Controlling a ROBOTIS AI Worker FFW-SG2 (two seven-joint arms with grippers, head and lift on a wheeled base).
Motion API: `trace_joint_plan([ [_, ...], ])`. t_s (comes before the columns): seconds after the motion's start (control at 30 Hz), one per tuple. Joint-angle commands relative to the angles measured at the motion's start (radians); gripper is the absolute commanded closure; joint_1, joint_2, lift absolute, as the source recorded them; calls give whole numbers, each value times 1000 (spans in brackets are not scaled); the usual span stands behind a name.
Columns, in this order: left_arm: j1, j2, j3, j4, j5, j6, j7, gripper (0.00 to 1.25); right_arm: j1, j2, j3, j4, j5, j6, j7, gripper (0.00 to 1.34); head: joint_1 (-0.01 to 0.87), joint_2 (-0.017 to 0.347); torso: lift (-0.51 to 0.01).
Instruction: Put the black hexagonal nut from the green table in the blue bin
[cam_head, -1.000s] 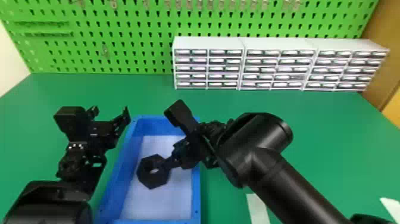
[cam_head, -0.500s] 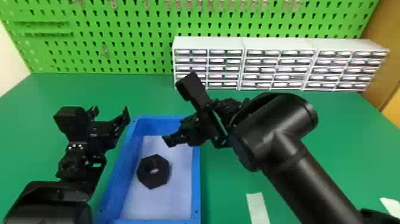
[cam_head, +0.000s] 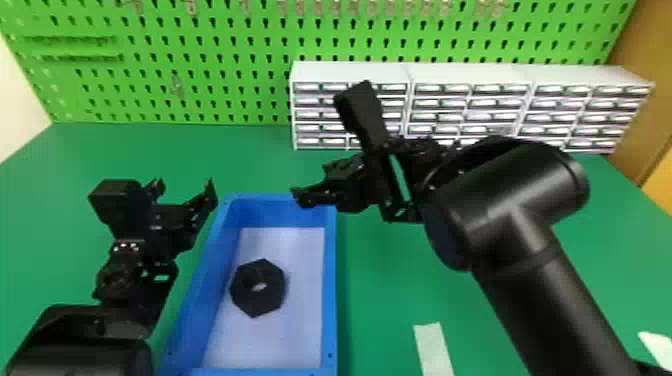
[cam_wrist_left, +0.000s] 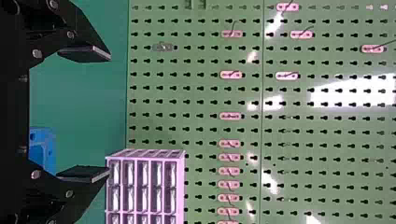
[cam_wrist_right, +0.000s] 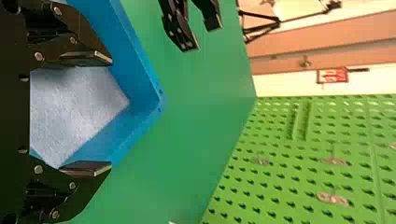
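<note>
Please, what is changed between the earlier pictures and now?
The right gripper, whose fingers were at the black hexagonal nut one second ago, has moved off it toward the far right corner of the blue bin, apparently having let go. The nut stayed where it lay in the bin; the left gripper and the bin kept their places.

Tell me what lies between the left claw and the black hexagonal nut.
The head view shows the left wall of the blue bin, then some pale floor, between the left claw and the nut.
</note>
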Motion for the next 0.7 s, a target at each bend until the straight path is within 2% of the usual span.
trace_joint_plan([
  [0.0, 0, 0, 1, 1, 0, 0, 0, 394, 27, 3, -67, -3, 7, -76, -1, 475, 686, 52, -97],
  [0.17, 0, 0, 1, 0, 0, 0, 0, 394, 53, 6, -124, -3, 13, -141, -23, 475, 686, 52, -97],
  [0.5, 0, 0, 4, 0, 0, 0, 0, 394, 131, 11, -233, -2, -28, -332, -159, 475, 686, 52, -97],
  [0.67, 0, 0, 2, 0, 0, 0, 0, 394, 173, 19, -261, -2, -34, -418, -245, 475, 686, 52, -97],
])
